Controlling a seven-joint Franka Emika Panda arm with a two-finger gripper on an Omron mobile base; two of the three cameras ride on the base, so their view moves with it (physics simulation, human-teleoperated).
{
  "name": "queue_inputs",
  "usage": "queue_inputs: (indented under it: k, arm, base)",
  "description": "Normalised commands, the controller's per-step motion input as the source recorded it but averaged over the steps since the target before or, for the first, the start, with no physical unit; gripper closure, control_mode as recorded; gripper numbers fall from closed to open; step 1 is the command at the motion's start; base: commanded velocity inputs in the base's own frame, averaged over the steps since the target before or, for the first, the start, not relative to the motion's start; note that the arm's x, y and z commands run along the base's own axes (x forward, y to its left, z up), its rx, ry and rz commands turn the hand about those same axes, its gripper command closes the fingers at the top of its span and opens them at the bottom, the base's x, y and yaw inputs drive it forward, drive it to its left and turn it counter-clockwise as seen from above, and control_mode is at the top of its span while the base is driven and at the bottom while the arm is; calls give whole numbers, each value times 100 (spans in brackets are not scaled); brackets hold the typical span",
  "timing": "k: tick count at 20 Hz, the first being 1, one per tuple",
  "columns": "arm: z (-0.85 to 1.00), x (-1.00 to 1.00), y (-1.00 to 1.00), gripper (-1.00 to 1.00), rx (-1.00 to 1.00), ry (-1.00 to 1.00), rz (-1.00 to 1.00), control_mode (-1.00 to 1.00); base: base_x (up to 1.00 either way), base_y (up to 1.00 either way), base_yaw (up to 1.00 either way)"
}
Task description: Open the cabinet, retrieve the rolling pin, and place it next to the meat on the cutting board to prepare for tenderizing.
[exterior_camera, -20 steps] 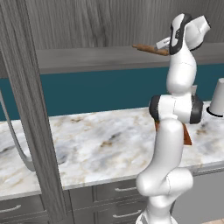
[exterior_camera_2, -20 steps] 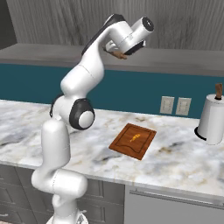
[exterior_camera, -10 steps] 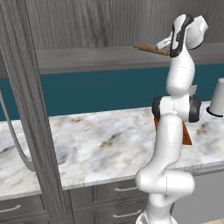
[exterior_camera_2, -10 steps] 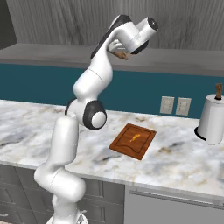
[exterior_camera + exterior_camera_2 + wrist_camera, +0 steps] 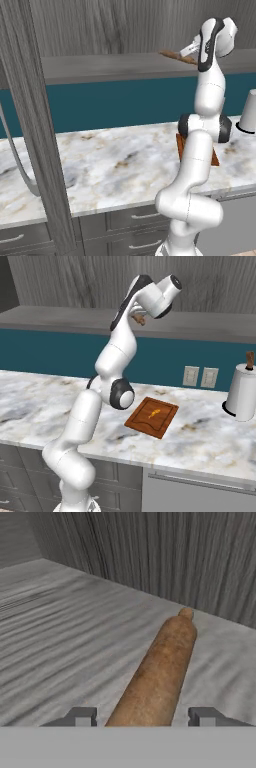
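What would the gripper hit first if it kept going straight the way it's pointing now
Most likely the rolling pin, which lies on the cabinet shelf between the two fingertips of the gripper. Beyond it stands the cabinet's grey back wall; how far is unclear.

no readable text, no labels, no brands, no numbers, no signs
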Motion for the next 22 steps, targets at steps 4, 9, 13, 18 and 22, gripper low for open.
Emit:
queue_inputs:
  k: [4, 9, 13, 18, 22]
  arm:
    - [-13, 3, 7, 100, 0, 3, 4, -100]
    - [-1, -32, 0, 100, 0, -6, 0, -100]
    - [5, -66, 0, 100, 0, -3, -2, -100]
    - [12, -93, 2, 100, 1, -10, -1, -100]
    - [7, -100, 20, 100, 1, -13, 0, -100]
  base:
    - [0, 0, 0]
    - [0, 0, 0]
    - [0, 0, 0]
    - [0, 0, 0]
    - [0, 0, 0]
